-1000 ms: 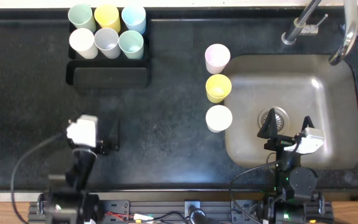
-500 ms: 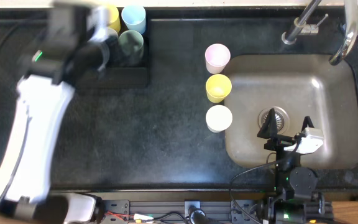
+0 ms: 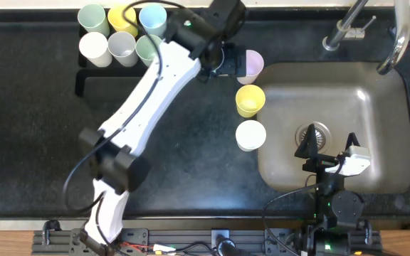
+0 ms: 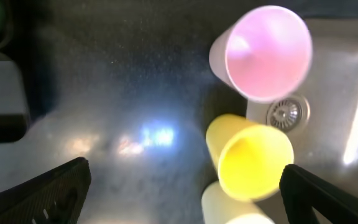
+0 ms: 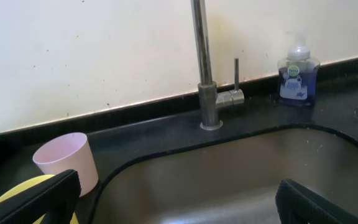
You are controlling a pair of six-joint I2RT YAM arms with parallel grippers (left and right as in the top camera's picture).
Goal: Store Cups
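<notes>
**Left gripper above three loose cups by the sink**

The left gripper (image 4: 182, 180) hangs over the dark counter (image 3: 191, 142) just beside the cups, jaws spread wide and holding nothing; the pink cup (image 3: 250, 64), yellow cup (image 3: 250, 100) and white cup (image 3: 250, 135) stand upright in a line along the sink (image 3: 376, 92) at its 9 o'clock rim, pink at 12 o'clock of yellow, white at 6 o'clock; the rack (image 3: 123, 87), at the counter's 10 o'clock, holds six cups; the right gripper (image 3: 327, 151) hangs above the sink, jaws released and empty, facing the faucet (image 5: 204, 62).
</notes>
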